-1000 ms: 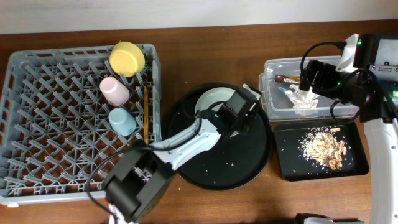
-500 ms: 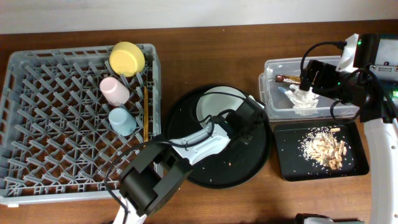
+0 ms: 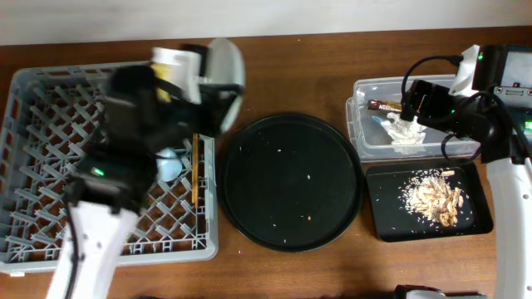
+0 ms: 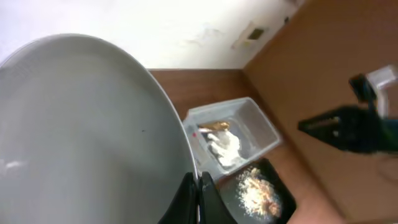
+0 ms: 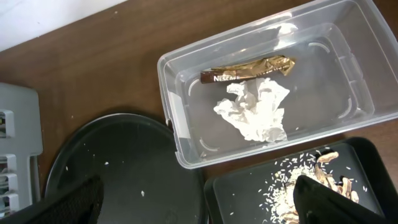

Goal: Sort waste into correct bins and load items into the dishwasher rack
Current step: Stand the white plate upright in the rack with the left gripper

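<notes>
The grey dishwasher rack (image 3: 41, 124) sits left, the clear tub (image 5: 180, 149) far right under the right gripper's (image 5: 196, 202) wide jaws. The left gripper's (image 4: 199, 185) jaws pinch the pale plate (image 4: 81, 137) by the rack's far-right corner. The napkin (image 5: 255, 112) and foil wrapper (image 5: 249, 70) lie in the tub.

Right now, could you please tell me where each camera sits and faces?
Overhead: fixed above the table, facing down on the dishwasher rack and clear tub; left arm and right arm show.
Left wrist: above the rack, facing across to the tub; the left claw pinches the pale plate.
Right wrist: above the tub, facing down; the open right claw's tips show at bottom corners.
Shared: all three show the tub's napkin and foil wrapper.
</notes>
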Motion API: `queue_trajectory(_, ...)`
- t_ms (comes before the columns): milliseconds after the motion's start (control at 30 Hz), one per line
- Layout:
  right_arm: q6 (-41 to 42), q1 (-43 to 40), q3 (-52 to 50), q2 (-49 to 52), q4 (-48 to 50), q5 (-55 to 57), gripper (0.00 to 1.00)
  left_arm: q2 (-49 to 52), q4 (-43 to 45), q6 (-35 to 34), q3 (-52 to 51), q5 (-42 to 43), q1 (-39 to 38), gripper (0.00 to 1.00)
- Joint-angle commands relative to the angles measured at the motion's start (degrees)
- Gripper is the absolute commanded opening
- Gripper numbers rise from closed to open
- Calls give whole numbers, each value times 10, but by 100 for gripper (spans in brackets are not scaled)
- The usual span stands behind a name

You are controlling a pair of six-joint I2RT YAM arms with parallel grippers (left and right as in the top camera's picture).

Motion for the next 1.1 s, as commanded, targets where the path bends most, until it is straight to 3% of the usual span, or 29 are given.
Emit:
queue_trajectory(0,-6,-2,10,-1,1,7,99,62,0,-43,-1,285,157,0)
queue_trajectory(233,-6,-2,10,-1,1,7,99,260,34,-44,-1,494,264,0)
queue_trajectory(567,-6,-2,10,-1,1,7,99,385,58,-35,-1,392,283,1)
queue_trajectory(600,-6,-2,10,-1,1,7,99,392,58,-35,-1,376,289,14)
queue_trajectory(633,-6,-2,10,-1,1,7,99,393,59,-36,-1,365,299,60)
queue_trajectory(667,-6,-2,10,-1,1,7,99,393,65,-49,-1,365,309,79)
queue_trajectory(733,-6,-2,10,-1,1,7,99,393,73,-60,-1,366,321,98)
queue_trajectory(900,-6,-2,10,-1,1,7,99,371,82,-79,22,386,377,99)
queue_trajectory(1067,-6,-2,10,-1,1,7,99,267,82,-90,71,384,388,99)
